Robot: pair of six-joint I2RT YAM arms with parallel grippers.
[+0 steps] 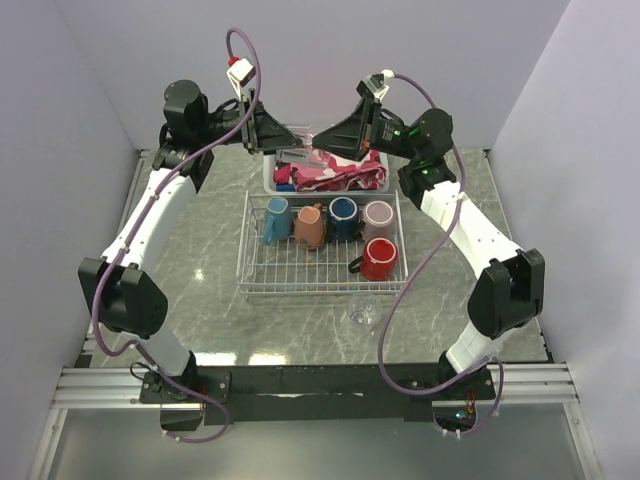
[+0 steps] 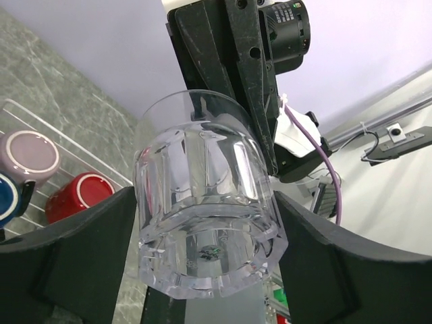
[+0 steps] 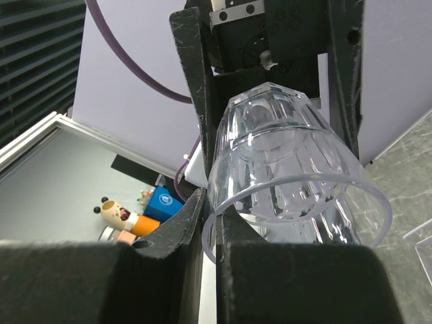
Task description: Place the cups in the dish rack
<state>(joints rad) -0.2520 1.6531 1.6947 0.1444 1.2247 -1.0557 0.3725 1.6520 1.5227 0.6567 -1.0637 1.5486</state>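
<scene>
The cups are split three ways from where I sit. Five mugs stand inside the dish rack (image 1: 300,288) in the middle of the bench (image 1: 200,300). Along its far side runs a row of four: teal mug (image 1: 277,218), terracotta mug (image 1: 309,226), navy mug (image 1: 343,217) and mauve mug (image 1: 378,215), each close beside its neighbour. The red mug (image 1: 379,258) sits alone nearer to me, in front of the mauve one, its handle pointing to the left. All five show me their bases. A second glass (image 1: 364,315) stands on the bare bench just outside the rack's near rim, in front of the red mug. The other glass (image 2: 202,209) is in the air beyond the rack's far edge, above the basket (image 1: 268,178) that holds a pink camouflage cloth (image 1: 340,172). It lies on its side between my two arms, with nothing in it. My left pincer (image 2: 202,199) is clamped on it, one of the fingers (image 2: 81,256) on either side of the thick base end. My right pincer (image 3: 212,216) meets it from the other side, at the open end. Its fingers are drawn almost together, with the wall of the rim caught in the narrow slit between them. So both pincers have the glass at once.
</scene>
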